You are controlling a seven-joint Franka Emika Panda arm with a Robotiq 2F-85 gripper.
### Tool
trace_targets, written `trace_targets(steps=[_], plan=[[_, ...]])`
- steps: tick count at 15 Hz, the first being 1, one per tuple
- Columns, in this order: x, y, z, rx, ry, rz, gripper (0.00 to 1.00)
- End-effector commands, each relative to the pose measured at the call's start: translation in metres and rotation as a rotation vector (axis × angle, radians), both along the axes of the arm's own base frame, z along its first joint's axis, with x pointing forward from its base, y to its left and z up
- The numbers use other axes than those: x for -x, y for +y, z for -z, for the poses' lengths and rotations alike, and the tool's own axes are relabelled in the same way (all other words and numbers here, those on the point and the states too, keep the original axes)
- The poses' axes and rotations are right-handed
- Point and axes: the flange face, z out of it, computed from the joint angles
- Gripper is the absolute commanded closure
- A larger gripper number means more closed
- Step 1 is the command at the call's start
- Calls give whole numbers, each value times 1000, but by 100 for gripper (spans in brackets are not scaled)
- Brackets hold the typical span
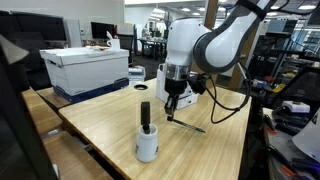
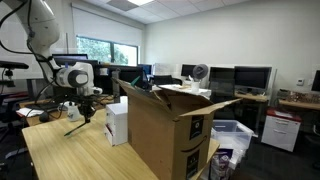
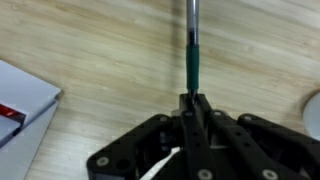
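Note:
My gripper [image 3: 193, 104] is shut on the end of a slim pen [image 3: 192, 58] with a green barrel and a grey front part, which points away from me over the wooden table [image 3: 90, 50]. In an exterior view the gripper [image 1: 172, 108] hangs low over the table middle, and the pen [image 1: 190, 125] slants from it toward the tabletop. A white cup [image 1: 147, 147] with a black marker [image 1: 145, 114] standing upright in it sits nearer the front edge, apart from the gripper. From the other side, the gripper [image 2: 80, 108] is small and far off.
A white lidded box [image 1: 85, 67] sits at the table's far corner. A large open cardboard box [image 2: 165, 135] and a small white box [image 2: 117, 122] stand on the table. The wrist view shows a white box corner [image 3: 20, 100] at left and the cup's rim [image 3: 313, 115] at right.

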Motion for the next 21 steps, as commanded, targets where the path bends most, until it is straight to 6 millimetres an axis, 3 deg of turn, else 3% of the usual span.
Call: trace_targets(steps=[1,10,16,21], plan=[[24,8,-41,-45,-117,47,94],[67,30,-104,-143,-355,82,94],[95,35,-163,-209,-553,99,95],[117,59,-198,-248,-668,112,96]])
